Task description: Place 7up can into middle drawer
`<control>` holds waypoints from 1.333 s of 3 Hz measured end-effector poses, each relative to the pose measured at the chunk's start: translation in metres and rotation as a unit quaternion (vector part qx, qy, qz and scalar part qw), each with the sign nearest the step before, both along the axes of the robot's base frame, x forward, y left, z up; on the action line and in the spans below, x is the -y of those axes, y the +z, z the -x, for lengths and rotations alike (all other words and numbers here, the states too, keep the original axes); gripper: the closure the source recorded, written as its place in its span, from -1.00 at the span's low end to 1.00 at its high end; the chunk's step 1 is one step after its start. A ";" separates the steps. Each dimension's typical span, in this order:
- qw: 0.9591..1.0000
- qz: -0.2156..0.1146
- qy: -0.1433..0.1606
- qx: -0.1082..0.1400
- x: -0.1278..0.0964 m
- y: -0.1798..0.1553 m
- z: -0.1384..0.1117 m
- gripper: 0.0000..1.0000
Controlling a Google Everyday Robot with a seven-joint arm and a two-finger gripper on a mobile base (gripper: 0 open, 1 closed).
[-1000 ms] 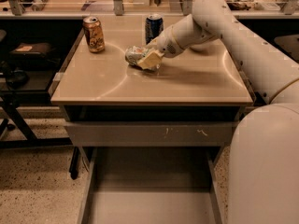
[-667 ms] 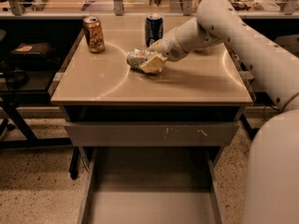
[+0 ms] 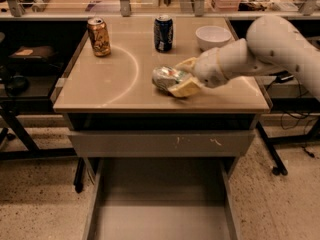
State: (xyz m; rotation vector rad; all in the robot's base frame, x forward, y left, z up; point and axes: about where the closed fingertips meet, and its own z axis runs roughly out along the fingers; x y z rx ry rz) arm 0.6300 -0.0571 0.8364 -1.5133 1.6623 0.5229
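Carry step, by the look of it: gripper (image 3: 177, 79) pinches 7up can (image 3: 164, 77) between its two fingers, low over tabletop (image 3: 100, 86) near front edge; lifted or resting, can't tell. Can lies sideways, long axis approx. left-right, crumpled end pointing frame-left. Next move prob.: fwd past edge, down clear of scuffed front panel (image 3: 160, 143), into open middle drawer (image 3: 160, 219).

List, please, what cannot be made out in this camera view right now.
- 7up can, camera view: its right end is hidden by the gripper, which is closed on it near the front of the table. Whether the can touches the top is unclear.
- middle drawer, camera view: its front part is cut off by the bottom edge.
- arm, camera view: its base is cut off by the right edge.
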 end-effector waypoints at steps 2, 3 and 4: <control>1.000 -0.012 -0.010 0.023 0.033 0.006 0.071 1.00; 0.999 -0.007 -0.034 0.017 0.065 -0.004 0.089 1.00; 0.999 -0.007 -0.034 0.017 0.065 -0.004 0.089 1.00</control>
